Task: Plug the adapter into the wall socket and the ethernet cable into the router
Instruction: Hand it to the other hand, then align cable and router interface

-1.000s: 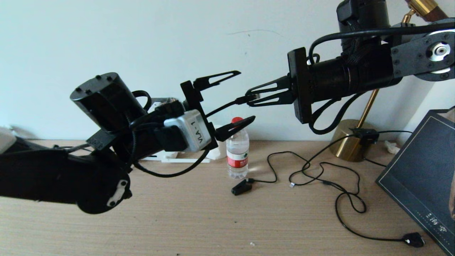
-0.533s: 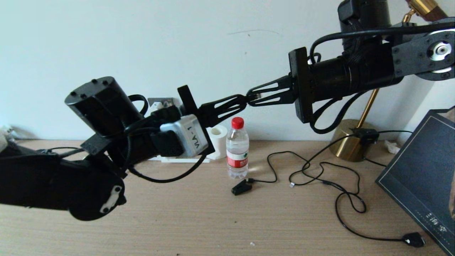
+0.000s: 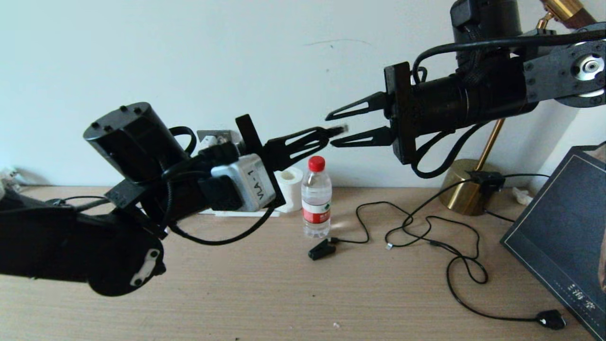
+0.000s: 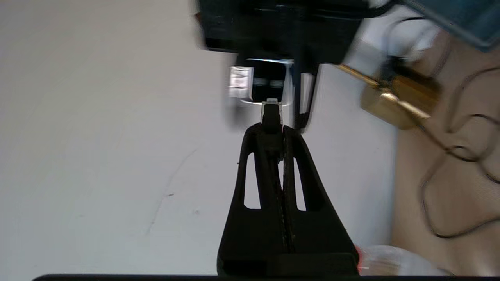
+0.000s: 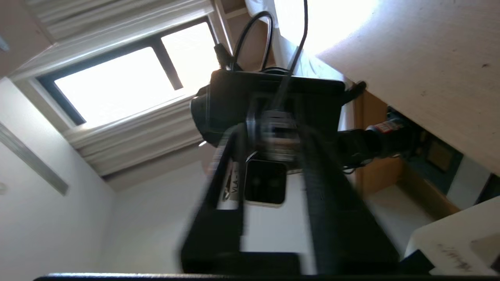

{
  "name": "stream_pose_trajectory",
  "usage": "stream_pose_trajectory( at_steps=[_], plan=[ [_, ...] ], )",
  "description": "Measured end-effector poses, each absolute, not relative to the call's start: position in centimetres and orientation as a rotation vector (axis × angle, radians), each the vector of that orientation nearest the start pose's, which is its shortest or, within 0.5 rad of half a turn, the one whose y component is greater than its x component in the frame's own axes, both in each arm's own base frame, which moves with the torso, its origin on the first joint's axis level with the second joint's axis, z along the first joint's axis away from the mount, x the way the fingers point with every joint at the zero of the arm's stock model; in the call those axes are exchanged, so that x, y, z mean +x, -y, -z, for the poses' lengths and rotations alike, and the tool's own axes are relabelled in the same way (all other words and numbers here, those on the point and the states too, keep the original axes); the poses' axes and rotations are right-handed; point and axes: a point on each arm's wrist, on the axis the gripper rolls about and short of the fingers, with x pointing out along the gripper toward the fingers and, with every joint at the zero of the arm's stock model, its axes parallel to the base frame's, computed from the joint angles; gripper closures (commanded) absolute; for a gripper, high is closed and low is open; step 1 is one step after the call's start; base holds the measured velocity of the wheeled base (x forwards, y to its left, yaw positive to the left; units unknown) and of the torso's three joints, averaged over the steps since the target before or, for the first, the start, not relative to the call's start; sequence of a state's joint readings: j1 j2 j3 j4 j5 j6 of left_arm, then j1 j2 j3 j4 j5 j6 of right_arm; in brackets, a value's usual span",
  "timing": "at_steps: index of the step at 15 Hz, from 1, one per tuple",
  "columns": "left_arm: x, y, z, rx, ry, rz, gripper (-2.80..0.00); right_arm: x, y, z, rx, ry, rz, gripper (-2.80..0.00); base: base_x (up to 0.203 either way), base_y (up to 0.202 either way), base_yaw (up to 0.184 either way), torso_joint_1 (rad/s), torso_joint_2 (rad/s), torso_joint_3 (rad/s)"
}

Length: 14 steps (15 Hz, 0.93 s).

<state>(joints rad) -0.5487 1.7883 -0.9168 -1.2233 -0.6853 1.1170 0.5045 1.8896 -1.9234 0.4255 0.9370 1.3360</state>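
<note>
The ethernet cable's plug (image 3: 342, 128), black boot with a clear tip, is held in the air above the desk. My left gripper (image 3: 323, 135) is shut on it, with the clear tip (image 4: 270, 107) sticking out past the fingertips. My right gripper (image 3: 330, 130) faces it, open, one finger above the plug and one below, touching nothing. The right wrist view shows these spread fingers (image 5: 312, 156) blurred. The grey wall socket (image 3: 215, 136) peeks out behind my left wrist with something white on it. A white strip below the wrist is probably the router (image 3: 236, 212), mostly hidden. I cannot make out the adapter.
On the wooden desk stand a water bottle (image 3: 316, 199) and a white roll (image 3: 289, 182). A black clip (image 3: 321, 249) on thin wire lies by the bottle. At the right are a brass lamp base (image 3: 466, 189), a chunky black plug (image 3: 551, 319) and a dark board (image 3: 563, 227).
A second ago my right gripper held the plug and the left stood open around the cable. The left gripper closed on the plug, then the right gripper opened and let go.
</note>
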Motion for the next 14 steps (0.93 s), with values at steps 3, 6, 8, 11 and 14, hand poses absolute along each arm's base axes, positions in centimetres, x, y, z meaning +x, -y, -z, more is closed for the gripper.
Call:
stream_pose_trajectory(
  at_steps=[3,6,8,11,14],
  plan=[
    [26.9,18.0,-23.7,0.980,0.992,0.888,0.00,29.7,-18.5,-33.2,1.155,-1.299,-0.924,-2.80,0.000,0.000,0.000,0.000,0.00,0.000],
    [26.3,17.3,-22.9,0.930,0.918,0.929,0.00,29.4,-18.3,-33.2,1.160,-1.293,-0.905,-2.80,0.000,0.000,0.000,0.000,0.00,0.000],
    [26.2,15.8,-21.8,0.829,0.781,0.963,0.00,29.0,-17.7,-33.1,1.160,-1.249,-0.853,-2.80,0.000,0.000,0.000,0.000,0.00,0.000],
    [25.8,13.2,-20.8,0.574,0.517,0.924,0.00,27.6,-16.7,-32.4,1.069,-1.102,-0.738,-2.80,0.000,0.000,0.000,0.000,0.00,0.000],
    [24.8,11.8,-20.7,0.222,0.277,0.849,0.00,25.7,-15.3,-31.3,0.905,-0.952,-0.599,-2.80,0.000,0.000,0.000,0.000,0.00,0.000]
  ],
)
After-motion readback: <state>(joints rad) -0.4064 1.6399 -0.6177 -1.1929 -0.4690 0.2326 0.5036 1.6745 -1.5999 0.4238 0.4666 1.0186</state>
